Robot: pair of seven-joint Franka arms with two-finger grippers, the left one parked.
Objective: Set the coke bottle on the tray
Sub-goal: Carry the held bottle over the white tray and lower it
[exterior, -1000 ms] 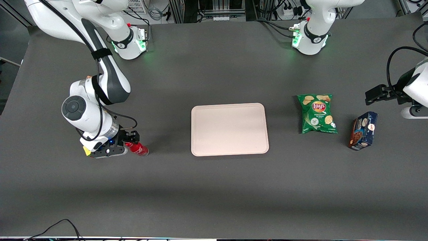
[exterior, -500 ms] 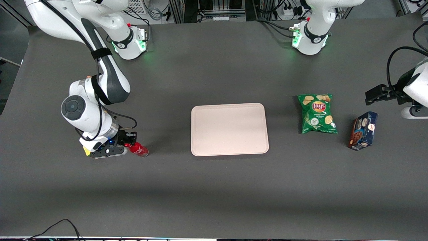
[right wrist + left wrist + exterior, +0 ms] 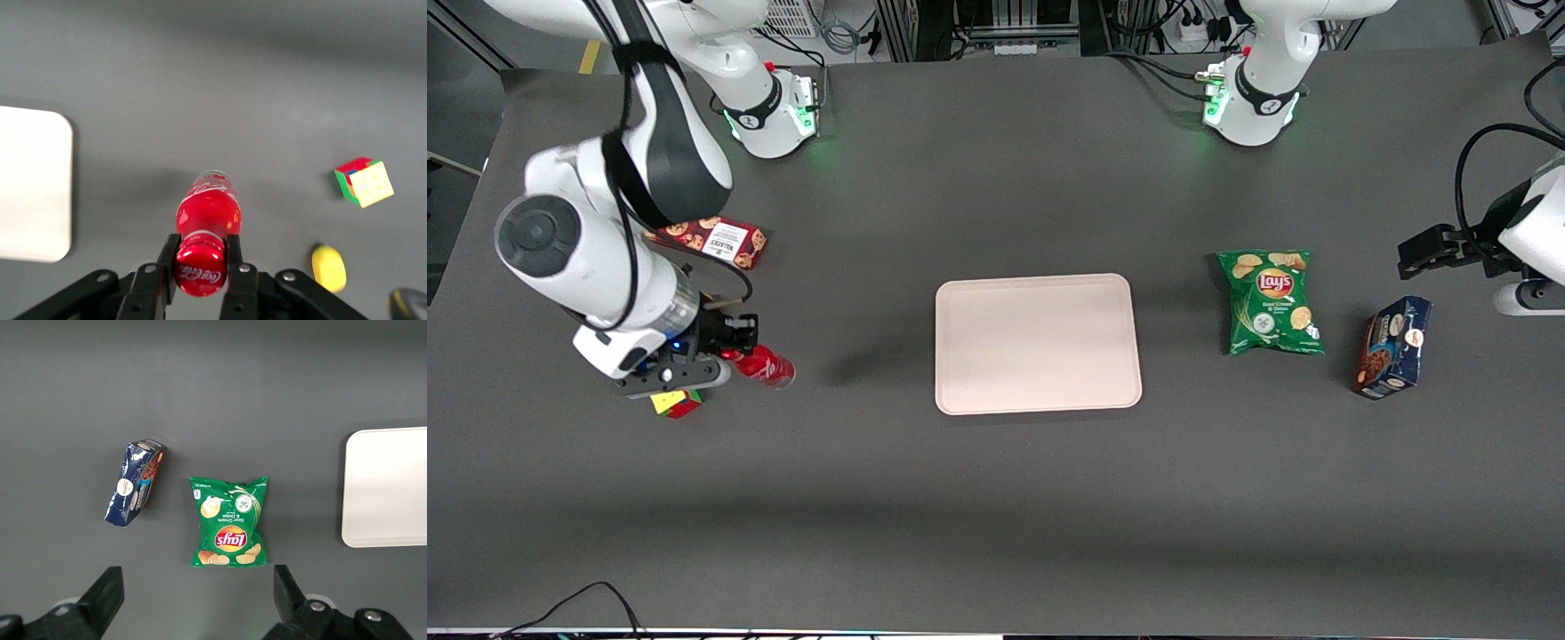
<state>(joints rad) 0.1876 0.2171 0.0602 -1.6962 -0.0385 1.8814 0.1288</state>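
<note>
The pincer (image 3: 734, 342) hung above the desk (image 3: 996, 498) toward the working arm's end, clamped on the coke bottle (image 3: 765, 366) near its capped end. In the front view the bottle jutted out from the pincer toward the tray (image 3: 1037, 343), its shadow lying on the desk between the two, so it was lifted clear of the surface and well apart from the tray. The right wrist view showed what the front view could not: both fingers (image 3: 168, 257) pressed against the neck of the coke bottle (image 3: 207, 227) just below the red cap, the white script logo readable on the cap, and the clear base pointing away from the camera. That view also caught a corner of the tray (image 3: 33, 187), the cube toy (image 3: 363, 181) resting on the desk, and a small yellow object (image 3: 329, 267) near it.

In the front view the cube toy (image 3: 677, 403) peeked out from under the pincer's body, nearer the camera. A red cookie box (image 3: 711, 238) lay farther from the camera, beside the arm. Toward the parked arm's end sat a green chips bag (image 3: 1270, 302) and a dark blue box (image 3: 1392, 347); the left wrist view showed the same chips bag (image 3: 230, 530), blue box (image 3: 135, 482) and an edge of the tray (image 3: 387, 487).
</note>
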